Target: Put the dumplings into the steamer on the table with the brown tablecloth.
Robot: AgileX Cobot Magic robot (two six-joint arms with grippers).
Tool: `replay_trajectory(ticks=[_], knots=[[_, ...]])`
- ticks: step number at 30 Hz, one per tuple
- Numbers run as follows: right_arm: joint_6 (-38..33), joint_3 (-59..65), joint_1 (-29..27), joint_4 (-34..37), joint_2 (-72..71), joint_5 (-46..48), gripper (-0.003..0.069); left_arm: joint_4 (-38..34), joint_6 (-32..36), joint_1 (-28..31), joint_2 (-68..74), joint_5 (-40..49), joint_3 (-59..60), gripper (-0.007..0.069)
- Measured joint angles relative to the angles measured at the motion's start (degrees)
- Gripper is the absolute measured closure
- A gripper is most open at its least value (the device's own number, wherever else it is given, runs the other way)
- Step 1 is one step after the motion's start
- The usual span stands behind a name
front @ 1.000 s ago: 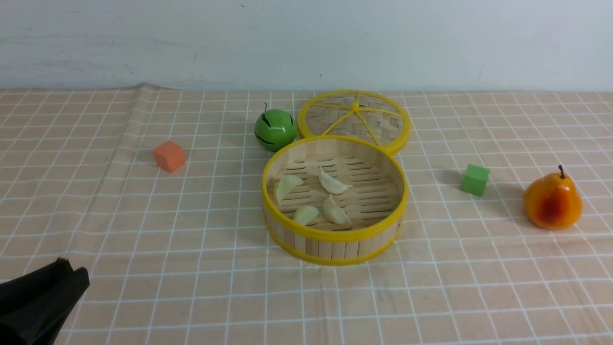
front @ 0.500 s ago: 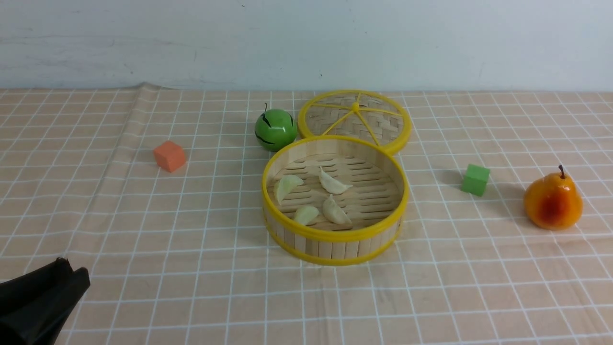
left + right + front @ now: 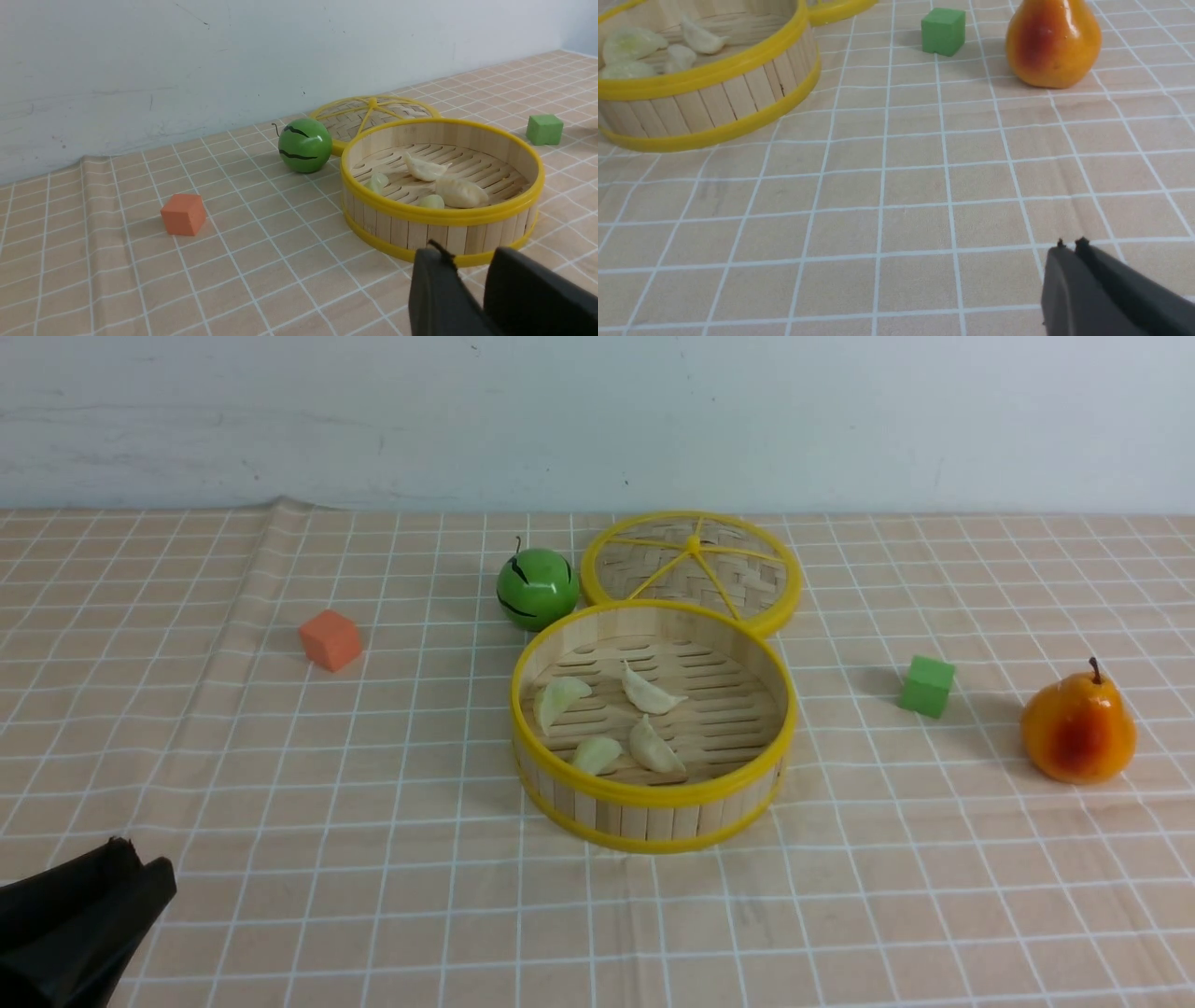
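My left hand [image 3: 472,261] is only partly in sight: my front view catches a dark piece of it at the near left corner, and my left wrist view cuts it off at the frame's edge. Its two tips stand a little apart, a narrow gap with nothing held between them. My right hand [image 3: 1071,245] is outside my front view altogether; my right wrist view gives me just its tips, closed together and holding nothing.

All four dumplings [image 3: 653,747] lie inside the steamer [image 3: 653,821], on its slatted floor, toward its left half and middle. From my left wrist the steamer's near wall and rim hide part of them, and I get two nearly whole and only part of the other two. From my right wrist the steamer itself is cut off, and the dumplings' lower parts are lost behind the rim.

The woven lid [image 3: 695,565] lies behind the steamer, its near edge covered by it. Just left of the lid sits a green striped ball [image 3: 538,589]. An orange cube [image 3: 330,640] is farther left on the brown tablecloth [image 3: 420,896]. Off to the right are a green cube [image 3: 927,686] and an orange pear-like fruit [image 3: 1078,728], whose top my right wrist view crops away.
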Motion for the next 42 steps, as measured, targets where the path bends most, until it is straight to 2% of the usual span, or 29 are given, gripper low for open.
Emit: replay_trajectory(ticks=[7, 37, 39, 42], knots=[[-4.9, 0.0, 0.0, 0.0, 0.0, -0.1, 0.0659, 0.0, 0.0, 0.0, 0.0, 0.0, 0.0, 0.0461], [-5.4, 0.0, 0.1, 0.3, 0.0, -0.1, 0.0639, 0.0, 0.0, 0.0, -0.2, 0.0, 0.1, 0.0439], [-5.4, 0.0, 0.1, 0.3, 0.0, -0.1, 0.0637, 0.0, 0.1, 0.2, -2.5, 0.2, 1.0, 0.0438], [-5.4, 0.0, 0.2, 0.3, 0.0, -0.1, 0.0634, 0.1, 0.8, 2.7, -10.2, 5.3, 3.5, 0.0435]])
